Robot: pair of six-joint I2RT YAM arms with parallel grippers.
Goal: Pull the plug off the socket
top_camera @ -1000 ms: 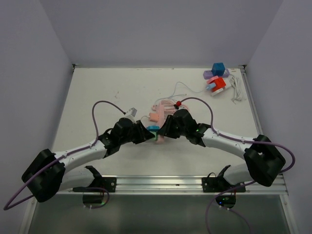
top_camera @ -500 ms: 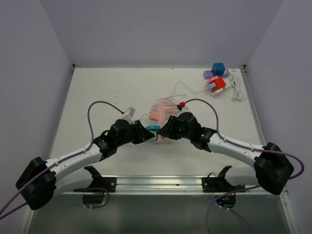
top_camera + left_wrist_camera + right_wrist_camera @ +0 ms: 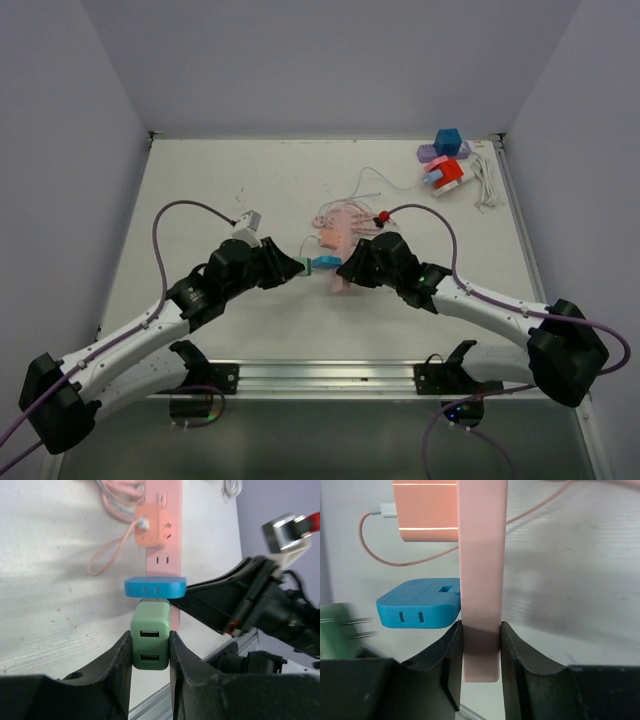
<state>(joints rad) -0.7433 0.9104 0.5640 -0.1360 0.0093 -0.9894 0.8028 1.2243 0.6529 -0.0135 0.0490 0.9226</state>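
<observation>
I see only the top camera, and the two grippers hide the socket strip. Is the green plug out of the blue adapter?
Observer: Yes. In the right wrist view, the green plug shows bare prongs, with a gap between them and the blue adapter.
Operator: Does the left gripper hold the plug well?
Observer: The left gripper is shut on it, one finger on each side.
Operator: And what keeps the strip in place?
Observer: The right gripper is shut on the end of the pink power strip, and the blue adapter sits on the strip.
</observation>
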